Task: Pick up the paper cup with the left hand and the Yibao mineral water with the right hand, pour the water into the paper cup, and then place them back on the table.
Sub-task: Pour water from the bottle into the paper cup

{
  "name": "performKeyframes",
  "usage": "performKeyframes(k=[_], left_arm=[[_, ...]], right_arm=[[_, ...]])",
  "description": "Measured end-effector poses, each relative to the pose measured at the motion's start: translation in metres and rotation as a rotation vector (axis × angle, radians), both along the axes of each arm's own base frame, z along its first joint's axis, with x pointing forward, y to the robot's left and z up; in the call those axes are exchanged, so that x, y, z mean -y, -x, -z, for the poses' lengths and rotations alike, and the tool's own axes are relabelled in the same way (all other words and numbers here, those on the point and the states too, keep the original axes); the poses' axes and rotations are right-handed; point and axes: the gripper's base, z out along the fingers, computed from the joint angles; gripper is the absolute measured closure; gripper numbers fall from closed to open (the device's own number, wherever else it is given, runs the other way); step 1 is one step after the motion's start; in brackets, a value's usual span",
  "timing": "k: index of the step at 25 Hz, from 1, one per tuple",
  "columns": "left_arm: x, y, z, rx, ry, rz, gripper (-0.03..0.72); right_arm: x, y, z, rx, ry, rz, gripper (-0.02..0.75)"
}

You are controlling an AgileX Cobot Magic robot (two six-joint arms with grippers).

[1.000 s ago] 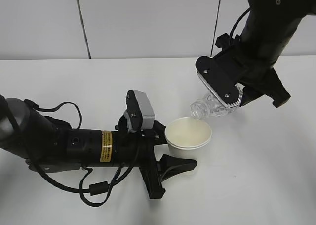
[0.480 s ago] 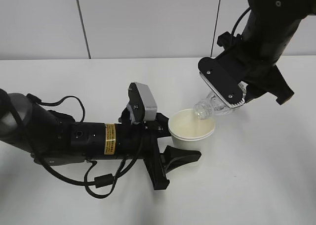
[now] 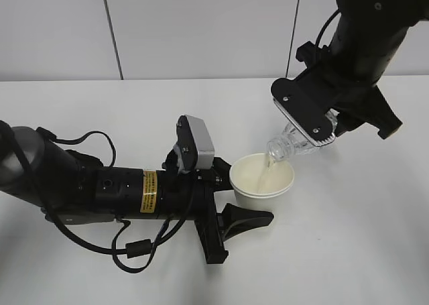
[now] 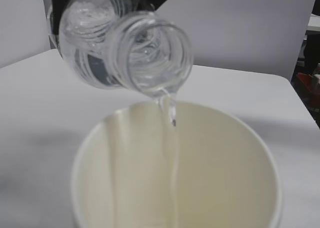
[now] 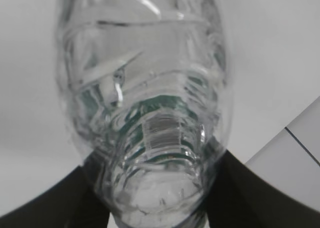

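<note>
A clear, glossy ribbed plastic Yibao mineral water bottle glints above a matt white paper cup with a smooth cream-coloured inside. The water runs colourless and glassy. The left hand and right hand show black, slightly sheened casings; a grey plastic camera box and a shiny yellow sticker sit over the smooth, matt white tabletop.

White paper cup cream inside; clear ribbed bottle; black arm with yellow sticker; white desk.
</note>
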Motion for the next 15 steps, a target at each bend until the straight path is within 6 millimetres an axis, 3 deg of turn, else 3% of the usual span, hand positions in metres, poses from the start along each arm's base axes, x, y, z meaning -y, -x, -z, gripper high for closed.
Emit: performKeyframes(k=[15], left_arm=[[0.0,0.0001,0.0,-0.01,0.002,-0.003,0.286]], right_arm=[[0.0025,-0.0018,-0.0013,0.02,0.037,-0.014,0.338]])
